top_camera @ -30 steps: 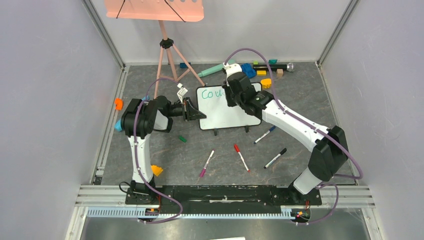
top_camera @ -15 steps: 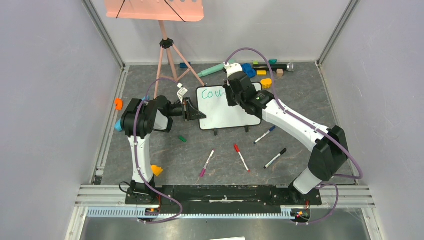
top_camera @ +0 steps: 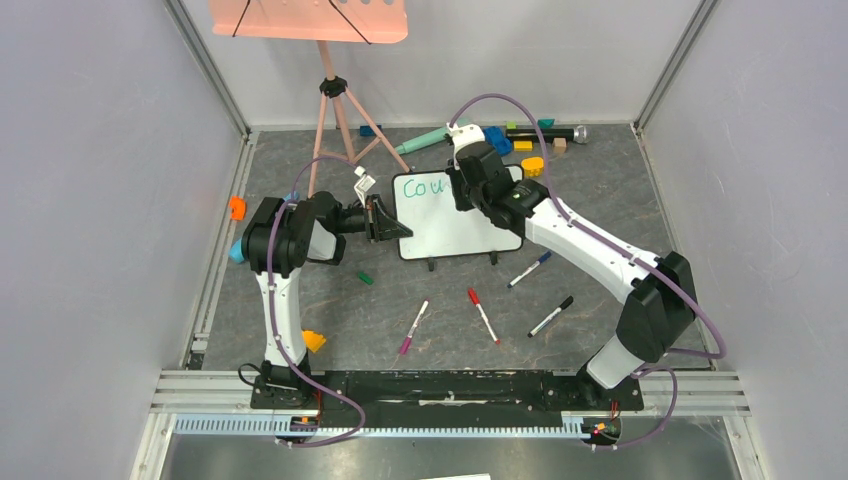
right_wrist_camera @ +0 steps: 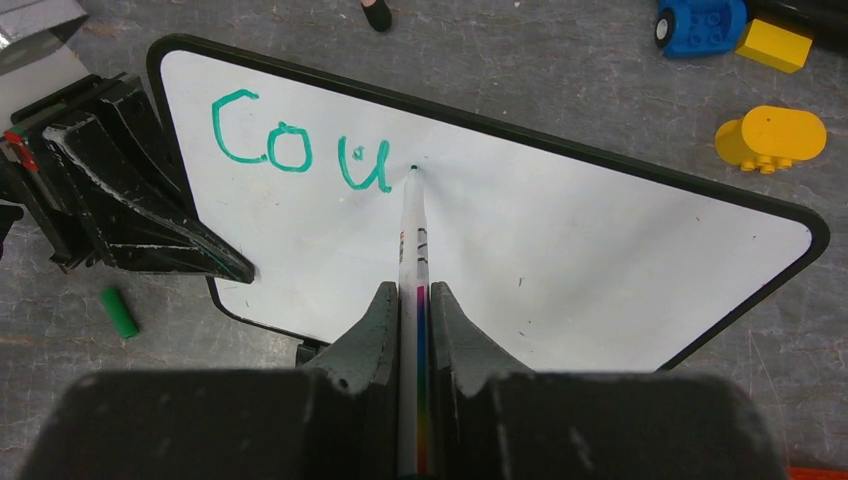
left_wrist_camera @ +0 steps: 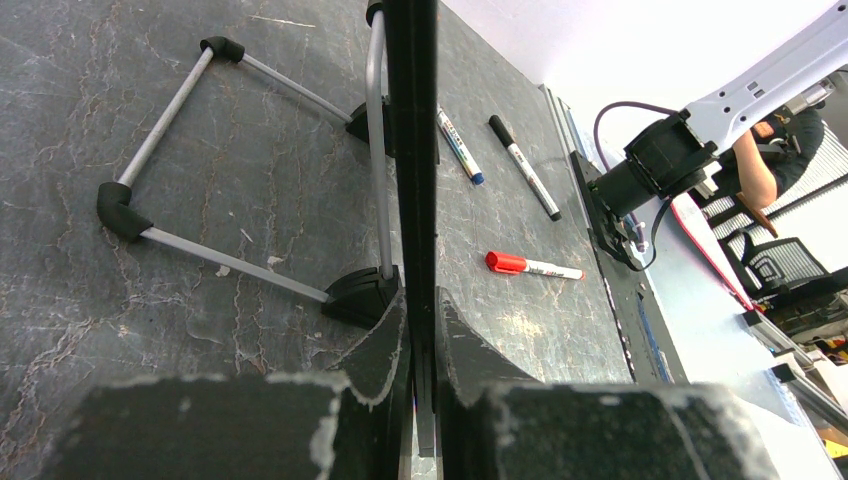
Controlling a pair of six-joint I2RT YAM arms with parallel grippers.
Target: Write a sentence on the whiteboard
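Where jaws (left) grip, whiteboard [top_camera: 452, 226] sits.

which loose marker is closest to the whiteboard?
Blue-capped marker, just off the whiteboard; red marker, black marker and pink marker lie nearer the arm bases.

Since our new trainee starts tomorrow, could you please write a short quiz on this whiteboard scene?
1. True or false: the left gripper clamps the whiteboard by its edge.
2. Which letters of the sentence are on the board now?
3. The right gripper holds: A) a marker, B) a sponge, C) nothing.
Key: 1 true; 2 "Cou"; 3 A.
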